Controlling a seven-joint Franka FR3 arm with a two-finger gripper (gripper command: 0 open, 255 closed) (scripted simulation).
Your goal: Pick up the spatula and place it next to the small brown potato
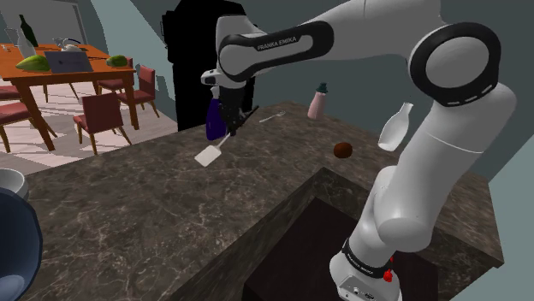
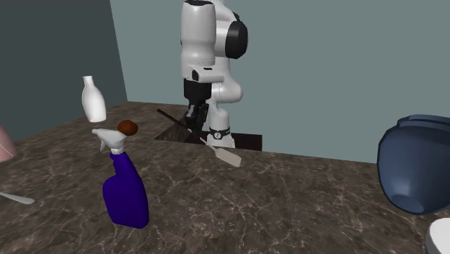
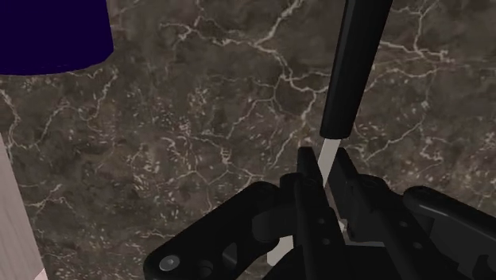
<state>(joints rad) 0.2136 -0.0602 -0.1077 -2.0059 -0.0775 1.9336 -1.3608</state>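
My black fingers [image 3: 324, 176] are clenched on the thin pale neck of the spatula [image 1: 214, 150], a tool with a long black handle and a flat whitish blade. It slants in my grasp: the handle juts out past my fingertips and the blade hangs lower, close over the dark veined marble surface [image 1: 154, 214]. I cannot tell whether the blade's edge touches the surface.

The small brown potato [image 1: 343, 150] lies on the same surface, well apart from the spatula, toward the shoulder view's right. A plain white bottle [image 1: 394, 128] stands upright near the potato. A deep blue spray bottle with a white trigger head [image 2: 126, 189] stands upright near my hand. A pale pink bottle with a dark cap [image 1: 317, 103] stands further back.
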